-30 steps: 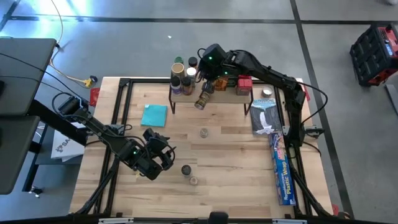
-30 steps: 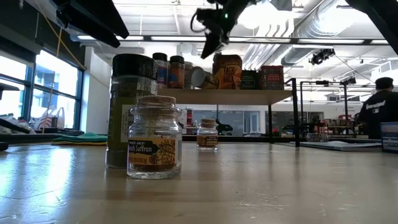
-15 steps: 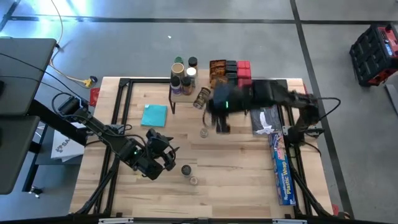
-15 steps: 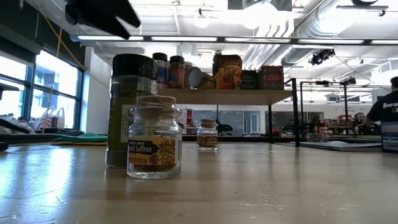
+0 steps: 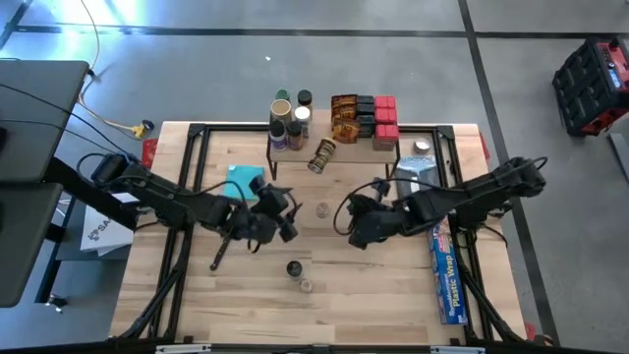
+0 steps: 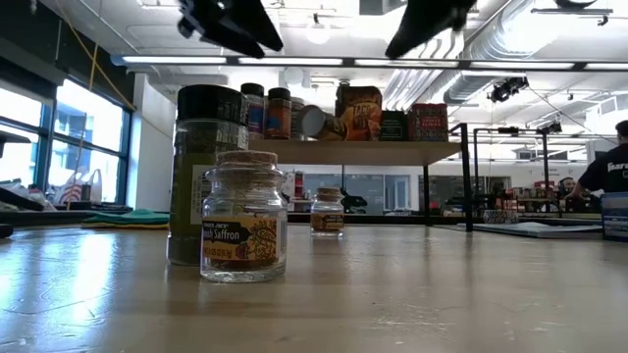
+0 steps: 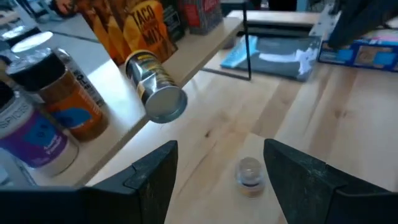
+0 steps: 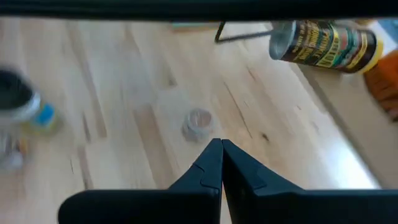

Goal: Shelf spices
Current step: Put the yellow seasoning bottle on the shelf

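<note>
A small glass spice jar [image 5: 322,208] stands alone mid-table; it also shows in the left wrist view as the jar [image 7: 250,174] and in the right wrist view as the jar [image 8: 198,123]. My left gripper [image 5: 286,214] hovers open just to its left, fingers [image 7: 155,177] spread toward it. My right gripper [image 5: 350,218] hovers shut just to its right. The shelf [image 5: 383,149] at the far edge carries upright jars, orange-brown packets and red boxes. One yellow-labelled jar [image 5: 321,155] lies on its side at the shelf's front edge. Two more jars [image 5: 293,267] stand near the near edge.
A teal cloth [image 5: 243,181] lies to the left of the shelf. The long blue plastic-wrap box [image 5: 444,261] and a flat packet [image 5: 418,187] lie along the right side. In the low view a saffron jar [image 6: 242,230] and a black-lidded jar [image 6: 206,176] stand close by. A person [image 6: 603,172] is in the room behind.
My right gripper has swung away from the shelf toward the near edge and down, ending right of the lone small jar. My left gripper has moved from the near-left area toward the table's middle, ending left of that jar. No jar has shifted.
</note>
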Available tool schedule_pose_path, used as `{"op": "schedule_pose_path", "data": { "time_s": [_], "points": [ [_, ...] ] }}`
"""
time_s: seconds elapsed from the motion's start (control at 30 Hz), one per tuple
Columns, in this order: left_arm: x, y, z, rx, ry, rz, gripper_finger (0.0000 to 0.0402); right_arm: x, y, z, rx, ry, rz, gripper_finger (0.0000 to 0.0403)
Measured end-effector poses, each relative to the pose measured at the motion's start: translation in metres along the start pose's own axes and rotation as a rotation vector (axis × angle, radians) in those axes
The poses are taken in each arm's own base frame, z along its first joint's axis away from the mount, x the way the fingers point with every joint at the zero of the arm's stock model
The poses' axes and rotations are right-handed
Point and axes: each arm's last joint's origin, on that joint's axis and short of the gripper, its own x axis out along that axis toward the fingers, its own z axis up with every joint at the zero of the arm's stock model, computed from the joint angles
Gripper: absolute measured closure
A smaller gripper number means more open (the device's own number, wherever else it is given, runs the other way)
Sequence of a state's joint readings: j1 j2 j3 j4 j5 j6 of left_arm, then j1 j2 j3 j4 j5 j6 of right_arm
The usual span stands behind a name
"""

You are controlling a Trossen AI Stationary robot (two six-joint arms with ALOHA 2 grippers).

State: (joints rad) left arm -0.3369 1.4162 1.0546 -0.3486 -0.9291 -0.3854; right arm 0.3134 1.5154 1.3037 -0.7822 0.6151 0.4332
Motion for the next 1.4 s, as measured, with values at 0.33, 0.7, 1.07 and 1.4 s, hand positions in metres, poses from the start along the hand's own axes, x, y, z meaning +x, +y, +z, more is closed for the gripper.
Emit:
{"op": "schedule_pose_path", "data": {
  "time_s": [0.33, 0.7, 1.07, 1.4],
  "points": [
    [0.04, 0.033, 0.008, 0.224, 0.079, 0.042, 0.0195, 0.066, -0.009, -0.02, 0.086, -0.372, -0.049, 0.0362],
    [0.061, 0.056, 0.011, 0.258, 0.128, 0.02, 0.0294, 0.085, -0.052, 0.01, 0.177, -0.43, -0.088, 0.0393],
    [0.078, 0.073, 0.014, 0.255, 0.141, -0.1, 0.0278, 0.084, -0.046, 0.005, 0.161, -0.398, -0.024, 0.0393],
    [0.107, 0.053, -0.004, 0.374, 0.169, 0.074, 0.0216, 0.061, -0.016, -0.001, 0.145, -0.436, -0.039, 0.0394]
  ]
}}
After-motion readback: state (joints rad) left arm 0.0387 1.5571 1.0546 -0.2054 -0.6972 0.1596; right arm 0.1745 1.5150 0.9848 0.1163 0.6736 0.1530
